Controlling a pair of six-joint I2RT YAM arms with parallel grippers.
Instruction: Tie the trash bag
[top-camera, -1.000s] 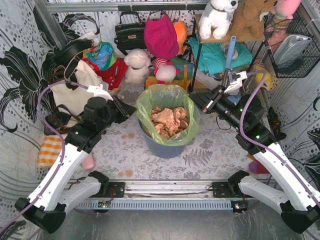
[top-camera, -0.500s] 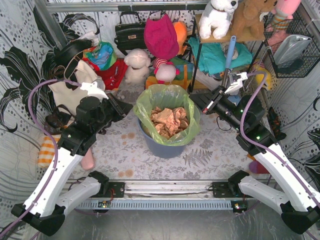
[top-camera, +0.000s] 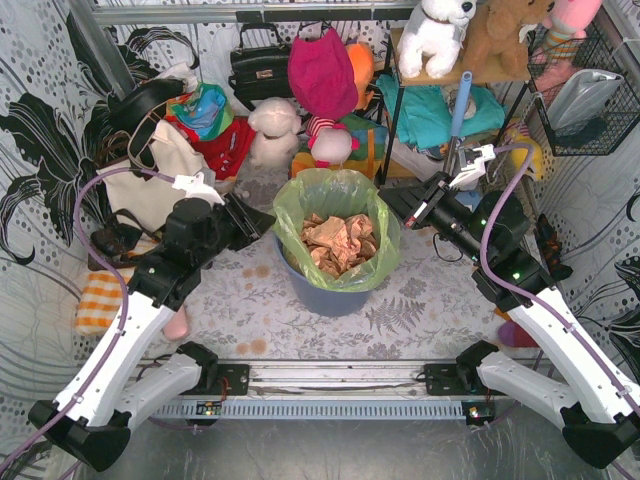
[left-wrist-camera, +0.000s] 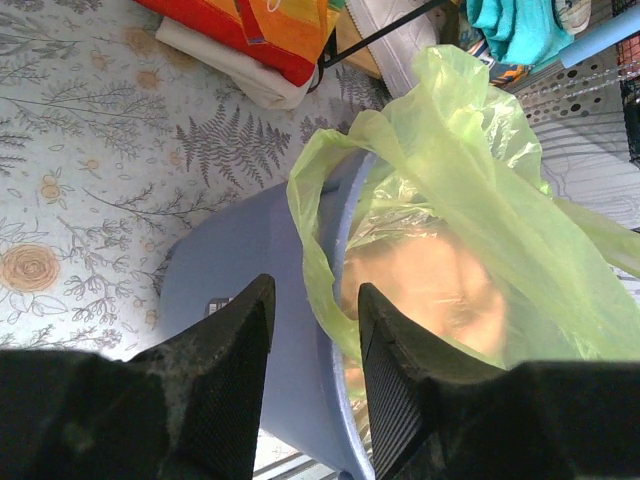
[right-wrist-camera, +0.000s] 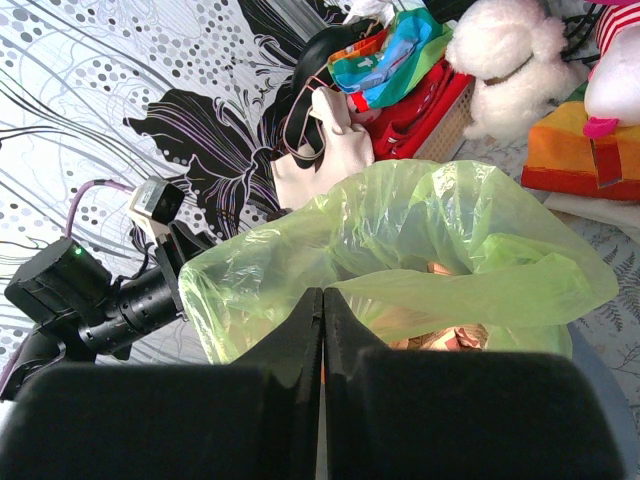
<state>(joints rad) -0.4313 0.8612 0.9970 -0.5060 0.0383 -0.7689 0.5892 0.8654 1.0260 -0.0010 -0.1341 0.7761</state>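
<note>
The trash bag is translucent light green and lines a blue-grey bin at the table's middle, with crumpled tan paper inside. My left gripper is at the bag's left rim. In the left wrist view it stands open, its jaws on either side of the bin wall and the bag's turned-over edge. My right gripper is at the bag's right rim. In the right wrist view it is shut, and a taut fold of the bag runs out from its tips.
Behind the bin lie soft toys, a red cloth, handbags and a black rack with teal cloth. A wire basket hangs at right. An orange checked cloth lies at left.
My left arm drew back to the left, then came in again to the bag's left rim, and its jaws have opened wider. The right arm and the bag have not moved.
</note>
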